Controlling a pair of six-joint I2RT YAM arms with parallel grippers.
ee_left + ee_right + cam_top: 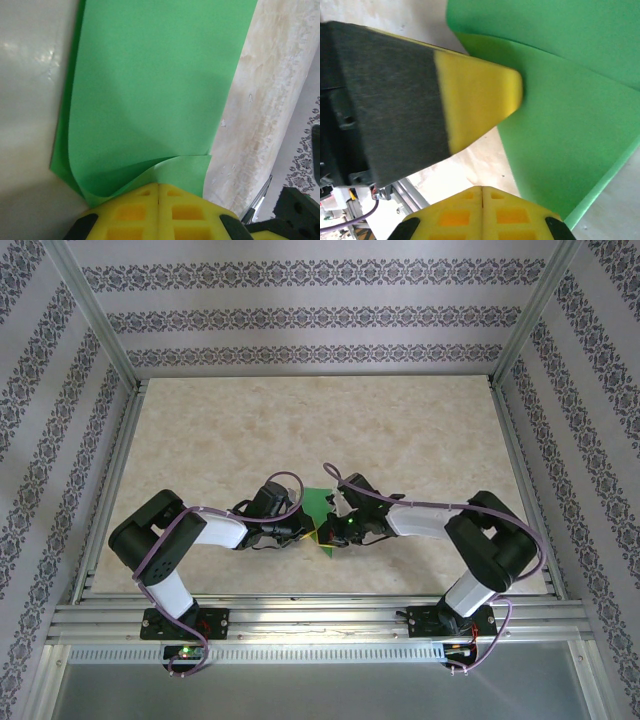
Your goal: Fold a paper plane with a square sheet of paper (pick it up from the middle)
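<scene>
The square sheet of paper [318, 505] is bright green and lies in folded layers at the table's middle, between my two arms. In the left wrist view the paper [155, 90] stretches away, and a near flap of it curls up into my left gripper [158, 186], whose yellow tips are shut on that flap. My left gripper [303, 530] meets the right gripper [334, 532] over the sheet. In the right wrist view the paper [560, 130] lies to the right. My right gripper [482, 188] is shut and empty just off its edge. The left gripper's fingertip [485, 95] touches a fold line.
The marble-patterned table [300, 420] stretches bare behind the arms. Aluminium rails [320, 615] run along the near edge and posts stand at the corners. Patterned walls [300, 315] close in the back and sides.
</scene>
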